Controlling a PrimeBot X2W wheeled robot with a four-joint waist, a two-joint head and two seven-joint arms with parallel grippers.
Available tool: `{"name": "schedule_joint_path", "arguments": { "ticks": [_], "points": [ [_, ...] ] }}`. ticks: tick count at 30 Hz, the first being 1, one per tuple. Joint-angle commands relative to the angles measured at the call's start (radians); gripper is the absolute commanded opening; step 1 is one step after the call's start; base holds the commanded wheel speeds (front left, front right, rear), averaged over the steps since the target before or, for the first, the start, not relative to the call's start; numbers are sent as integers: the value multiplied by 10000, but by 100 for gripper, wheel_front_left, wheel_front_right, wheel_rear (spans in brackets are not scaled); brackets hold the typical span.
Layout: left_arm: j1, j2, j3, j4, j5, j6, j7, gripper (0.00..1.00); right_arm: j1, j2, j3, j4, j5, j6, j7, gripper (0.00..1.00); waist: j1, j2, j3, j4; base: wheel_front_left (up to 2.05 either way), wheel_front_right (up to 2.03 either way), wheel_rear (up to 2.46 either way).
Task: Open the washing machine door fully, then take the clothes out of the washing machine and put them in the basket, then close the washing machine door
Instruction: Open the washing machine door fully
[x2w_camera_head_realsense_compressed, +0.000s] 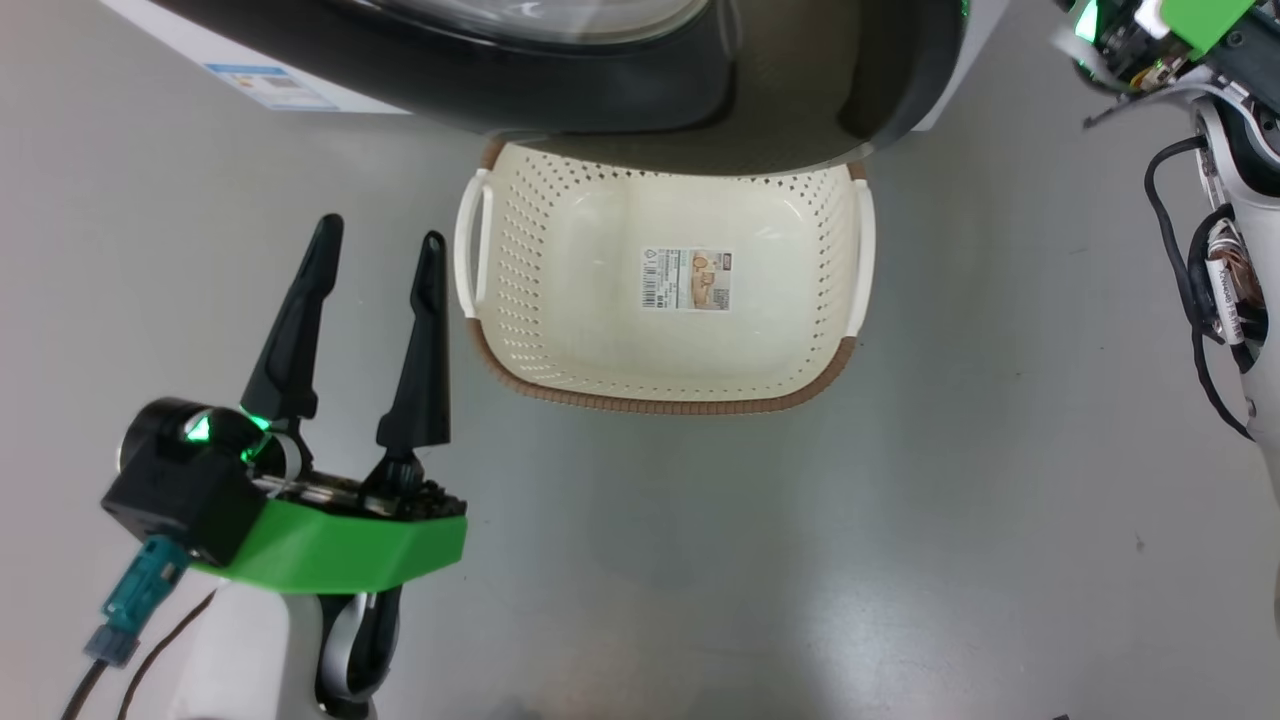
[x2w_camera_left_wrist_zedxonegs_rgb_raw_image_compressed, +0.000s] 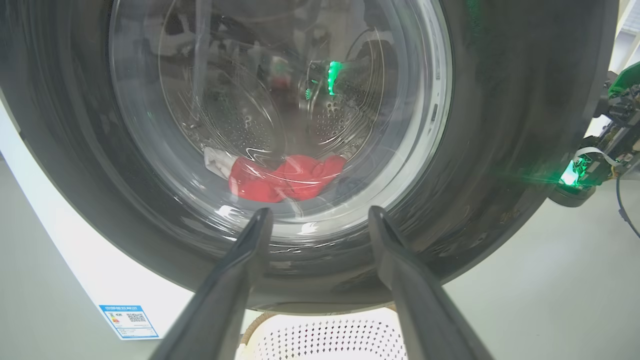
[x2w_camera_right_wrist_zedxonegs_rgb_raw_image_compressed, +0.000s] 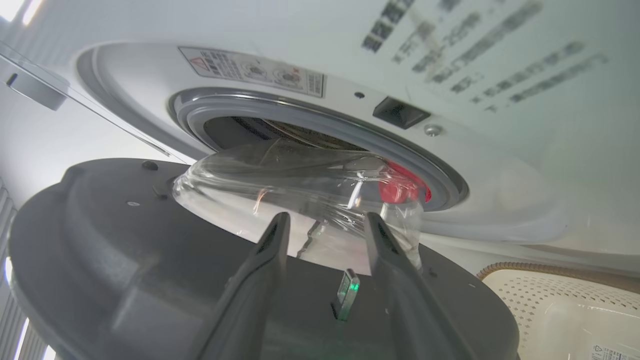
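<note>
We are on the first step: the door (x2w_camera_right_wrist_zedxonegs_rgb_raw_image_compressed: 125, 240) stands only partly open, swung away from the washer (x2w_camera_right_wrist_zedxonegs_rgb_raw_image_compressed: 500, 165) but still crossing in front of the opening. The clothes (x2w_camera_left_wrist_zedxonegs_rgb_raw_image_compressed: 285, 182) lie behind the door, low in the drum, red with a bit of white, seen through its glass. The basket (x2w_camera_head_realsense_compressed: 660, 405) sits on the floor under the door, whose lower edge overhangs the basket's far rim; nothing is in it yet.

Our right gripper (x2w_camera_right_wrist_zedxonegs_rgb_raw_image_compressed: 326, 216) is on the inner side of the door, fingers spread and holding nothing, tips near the glass bowl. Whether they touch it we cannot tell. Our left gripper (x2w_camera_head_realsense_compressed: 382, 230) waits on the outer side of the door, low and off to the left, also spread and empty.

We judge the next move is to swing the door wider, away from the opening, until it clears the way in. That calls for steady pressure on the frame rather than the glass, following the hinge's arc. Only then can we reach in for the clothes.
</note>
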Motion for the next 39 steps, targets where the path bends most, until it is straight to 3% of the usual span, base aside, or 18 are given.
{"name": "schedule_joint_path", "arguments": {
  "ticks": [1,10,17,23,26,30,35,39],
  "points": [
    [-18,258,393,-199,-38,19,-76,100,260,228,-125,-322,-244,77,-374,100,0,0,35,-111,0,0,0],
    [-108,258,433,-37,-108,29,-76,100,1160,-94,-158,-1337,-1123,77,-2224,100,0,0,-99,-560,0,0,0],
    [-101,258,485,102,-21,-4,-76,100,2414,-1255,942,-2300,-3071,77,-4879,100,0,0,-316,-789,0,0,0],
    [89,258,535,257,35,-46,-76,100,3355,-2191,2074,-1563,-5194,77,-7821,100,0,0,-704,-927,0,0,0],
    [190,258,564,272,57,-65,-76,100,3639,-2273,2120,-1045,-5886,77,-8570,100,0,0,-817,-998,0,0,0],
    [309,258,632,308,181,-103,-76,100,3877,-1890,1009,-497,-7933,77,-8818,100,0,0,-928,-1125,0,0,0],
    [345,258,603,307,262,-92,-76,100,4943,-319,-915,-1551,-11108,77,-8827,100,0,0,-1009,-1260,0,0,0],
    [335,258,574,318,245,-83,-76,100,5906,732,-2079,-2549,-12463,77,-8829,100,0,0,-1095,-1292,0,0,0]
  ]
}}
